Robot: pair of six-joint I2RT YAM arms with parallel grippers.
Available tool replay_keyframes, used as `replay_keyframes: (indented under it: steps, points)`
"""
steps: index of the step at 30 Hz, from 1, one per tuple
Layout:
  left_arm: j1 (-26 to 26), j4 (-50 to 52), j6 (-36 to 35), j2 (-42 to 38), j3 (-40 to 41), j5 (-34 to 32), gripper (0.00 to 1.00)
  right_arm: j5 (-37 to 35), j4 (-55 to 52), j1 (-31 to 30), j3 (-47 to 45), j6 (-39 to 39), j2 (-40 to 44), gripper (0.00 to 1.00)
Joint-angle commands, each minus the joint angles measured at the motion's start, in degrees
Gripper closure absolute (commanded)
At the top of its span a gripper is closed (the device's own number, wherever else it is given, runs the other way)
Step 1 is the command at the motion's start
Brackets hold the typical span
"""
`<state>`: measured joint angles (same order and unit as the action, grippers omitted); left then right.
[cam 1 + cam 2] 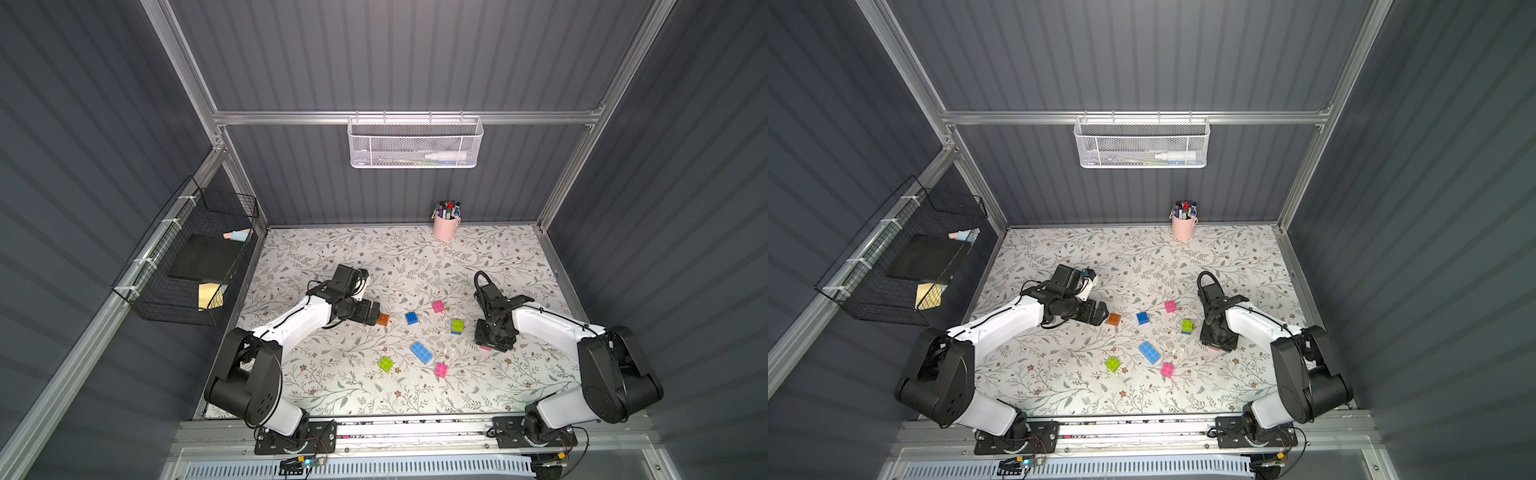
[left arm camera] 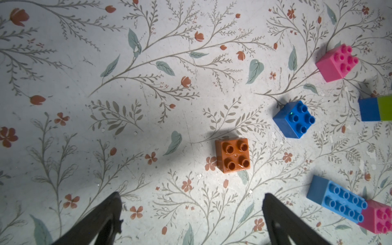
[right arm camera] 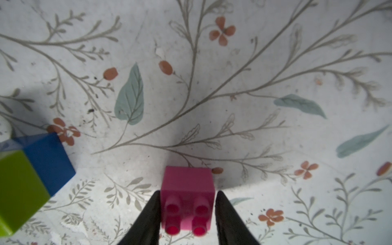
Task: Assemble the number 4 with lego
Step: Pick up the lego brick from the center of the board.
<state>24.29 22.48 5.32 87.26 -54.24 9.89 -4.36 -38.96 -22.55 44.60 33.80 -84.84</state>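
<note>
Your right claw (image 3: 187, 192) is part open around a pink brick (image 3: 187, 180). Both black fingers (image 3: 148, 216) stand beside its opposite side walls, and the studs face the wrist camera. Whether the brick has left the bench (image 3: 254, 84) I cannot tell. Its shadow sits tight beneath it, so it is probably resting or barely raised.

To do this pick well, keep the squeeze square on the flat walls and lift straight up before you travel. Mind the green-and-blue pair (image 3: 31, 169) close by, so a finger does not clip it.

In both top views the right claw sits right of the frame's centre, with the pink brick showing only as a sliver under the claw. The other lego lies loose around mid-frame, among it a long light-blue brick (image 1: 422, 352). No number 4 is built yet.

Your right arm (image 1: 552, 328) rises from its base at the lower right and runs left toward centre. Its wrist is bent so the claw points down.

Your left arm (image 1: 291, 320) stretches from the lower left diagonally toward centre. The left claw (image 2: 191, 203) is released wide and empty, with an orange brick (image 2: 232, 154) just ahead of it.
</note>
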Motion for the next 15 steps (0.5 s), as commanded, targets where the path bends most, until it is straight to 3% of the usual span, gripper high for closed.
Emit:
replay_keyframes:
  steps: [1,8,15]
  points:
    - [0.3,0.7,-1.1,-1.5,0.8,-0.7,0.00,-0.7,-0.6,0.4,0.1,-0.4,0.1,0.57]
    - [0.3,0.8,-1.0,-1.5,0.9,-0.8,0.00,-0.6,-0.5,0.7,0.6,-1.1,0.2,0.57]
    - [0.3,0.9,-1.0,-1.6,0.9,-0.9,0.00,-0.1,-0.3,0.6,1.0,-1.4,-0.3,0.64]
